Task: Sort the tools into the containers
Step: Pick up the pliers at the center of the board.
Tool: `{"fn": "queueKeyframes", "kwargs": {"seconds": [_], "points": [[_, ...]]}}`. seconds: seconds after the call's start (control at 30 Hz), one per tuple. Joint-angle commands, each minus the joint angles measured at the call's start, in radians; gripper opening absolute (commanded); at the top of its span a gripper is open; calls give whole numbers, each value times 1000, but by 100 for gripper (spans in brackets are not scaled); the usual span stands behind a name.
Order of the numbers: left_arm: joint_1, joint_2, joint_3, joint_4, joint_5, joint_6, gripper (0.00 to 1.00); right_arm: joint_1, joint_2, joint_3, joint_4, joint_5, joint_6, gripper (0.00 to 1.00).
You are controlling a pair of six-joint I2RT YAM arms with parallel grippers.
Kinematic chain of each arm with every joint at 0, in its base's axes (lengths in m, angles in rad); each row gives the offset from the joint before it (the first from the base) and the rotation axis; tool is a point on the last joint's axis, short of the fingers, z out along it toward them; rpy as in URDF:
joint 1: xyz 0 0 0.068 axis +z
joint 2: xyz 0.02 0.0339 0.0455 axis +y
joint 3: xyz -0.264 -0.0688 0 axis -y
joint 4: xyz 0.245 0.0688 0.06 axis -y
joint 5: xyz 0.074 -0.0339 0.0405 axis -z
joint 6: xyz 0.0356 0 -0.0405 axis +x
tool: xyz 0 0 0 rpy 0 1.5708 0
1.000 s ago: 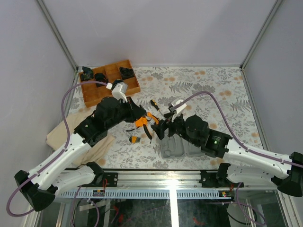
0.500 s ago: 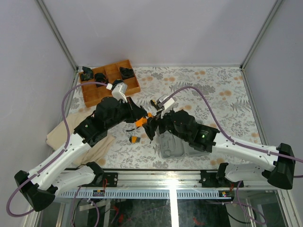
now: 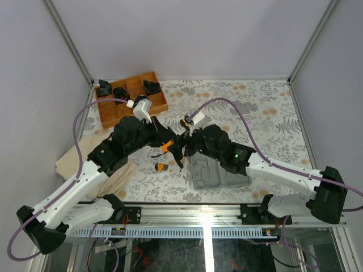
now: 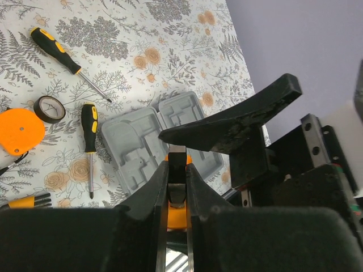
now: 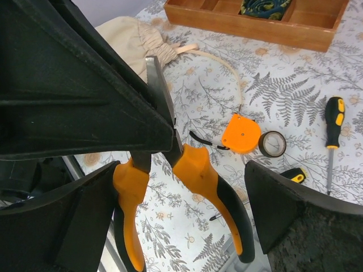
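Nearest the arm bases, the case (image 3: pixel 218 173) lies open and flat, with nothing to be seen in the recesses that the right arm leaves uncovered. A second ago the right gripper (image 3: pixel 182 148) hung over the case's far end; it has since swung left, away from it. Just left of the case sits the stubby bit (image 3: pixel 161 167), where it was.

A little farther on, above the table, the left gripper (image 4: pixel 177 190) is pinched shut on the metal nose of the pliers (image 5: pixel 190 170) and holds them clear of the surface. Their orange handles reach out toward the right arm. In that same second the right gripper's jaws have spread wide. They now stand one to each side of the handles, apart from them and gripping nothing.

That reads as a handover being set up: the right arm looks placed to close on the handles, take the pliers and carry them back to the case. No tool appears sorted yet.

Farther out, the tape measure (image 5: pixel 241 133), the ring (image 5: pixel 272 143) and the screwdrivers (image 4: pixel 59 51) lie loose on the table. Farthest off, the wooden tray (image 3: pixel 130 96) sits in the left corner.
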Motion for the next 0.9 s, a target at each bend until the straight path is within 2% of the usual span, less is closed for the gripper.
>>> {"fn": "queueKeyframes", "kwargs": {"seconds": [0.0, 0.1, 0.23, 0.43, 0.6, 0.87], "points": [[5, -15, 24, 54, 28, -23, 0, -9, 30, 48, 58, -27, 25, 94], [2, -20, 23, 58, 24, -23, 0, -8, 43, 43, 62, -3, 41, 92], [4, -20, 20, 58, 21, -26, 0, -9, 52, 40, 69, 2, 53, 84], [3, -26, 16, 51, 8, -16, 0, -10, 59, 41, 72, 4, 65, 61], [3, -32, 12, 54, 2, -2, 0, -8, 58, 40, 72, 14, 83, 46], [2, -28, 13, 63, 43, 12, 0, -9, 27, 14, 94, 30, 105, 18]]}}
